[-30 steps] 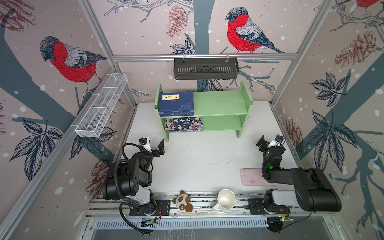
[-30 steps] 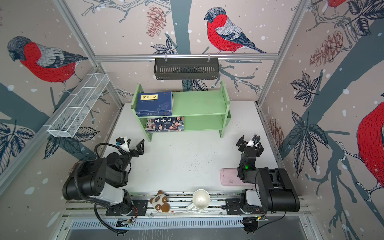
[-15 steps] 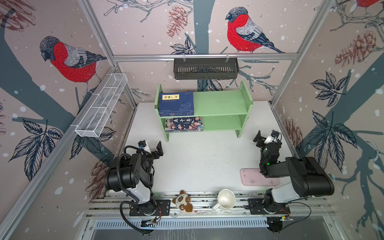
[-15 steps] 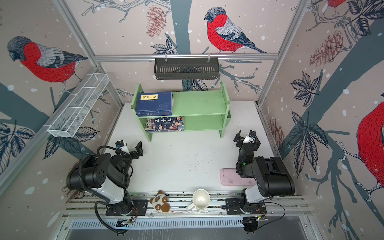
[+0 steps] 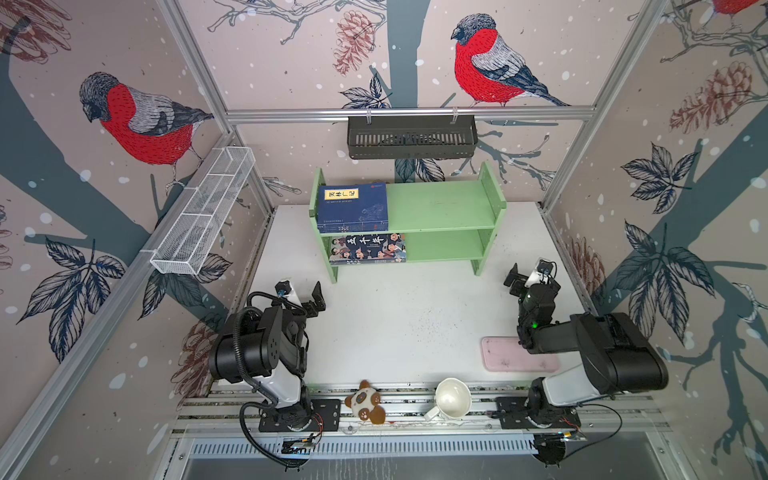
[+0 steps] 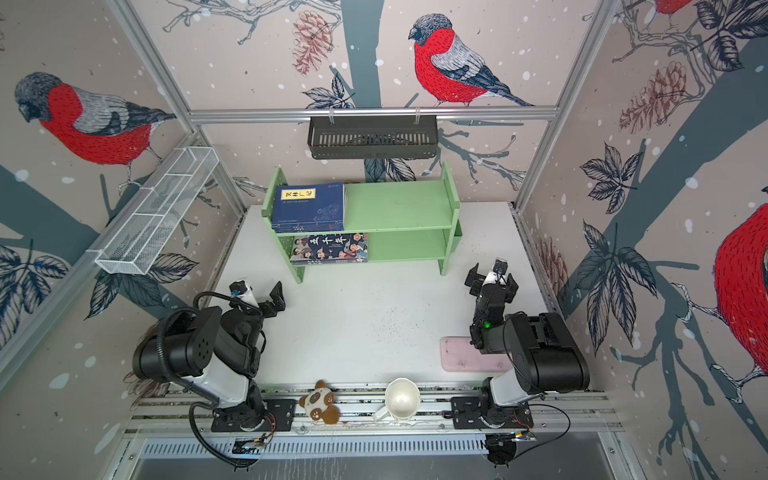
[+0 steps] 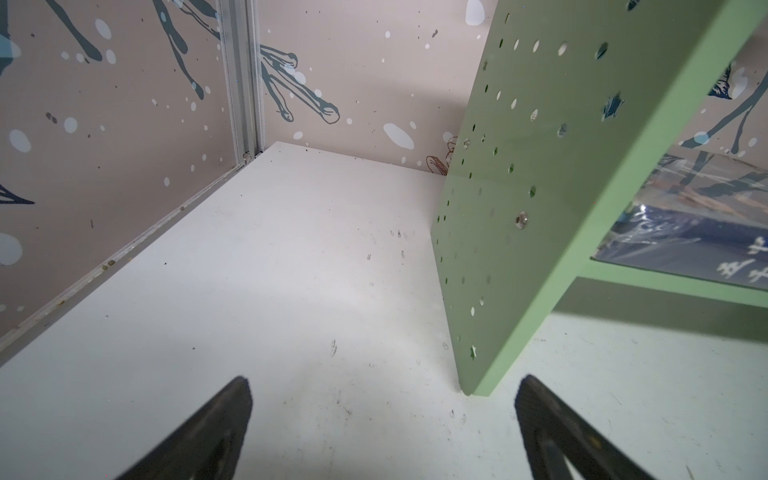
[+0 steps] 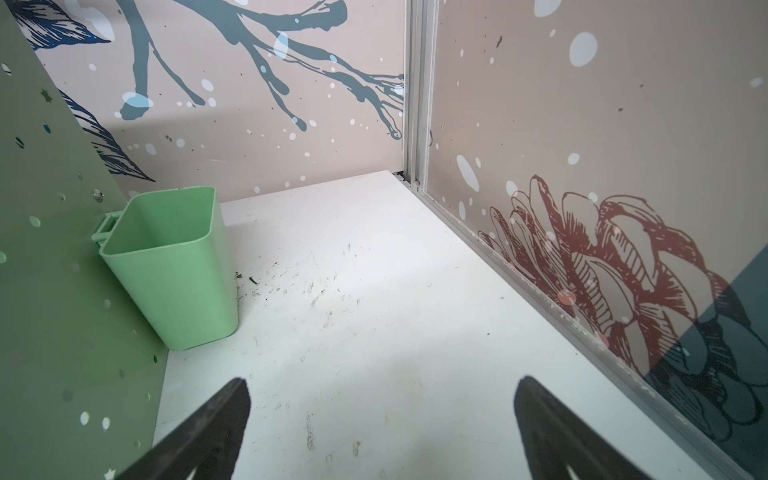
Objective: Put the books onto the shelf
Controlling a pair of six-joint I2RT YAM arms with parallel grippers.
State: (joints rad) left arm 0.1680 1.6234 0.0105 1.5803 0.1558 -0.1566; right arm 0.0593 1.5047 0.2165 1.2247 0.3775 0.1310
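All books I see already lie on the green shelf (image 5: 444, 205): navy paperbacks (image 5: 352, 208) on its upper tier, the cartoon-cover book (image 5: 368, 248) below. None lies on the tabletop (image 5: 395, 316) (finished, I judge); left jaws and right jaws stand wide apart, empty.

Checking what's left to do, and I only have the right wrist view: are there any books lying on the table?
Observer: None that I can see. The navy books lie on the top tier of the shelf, at its left end in both top views.
Operator: Anything on the lower tier?
Observer: One cartoon-cover book, lying flat, also at the left end.
Operator: And the left gripper?
Observer: The left gripper is open and empty, close to the shelf's left side panel.
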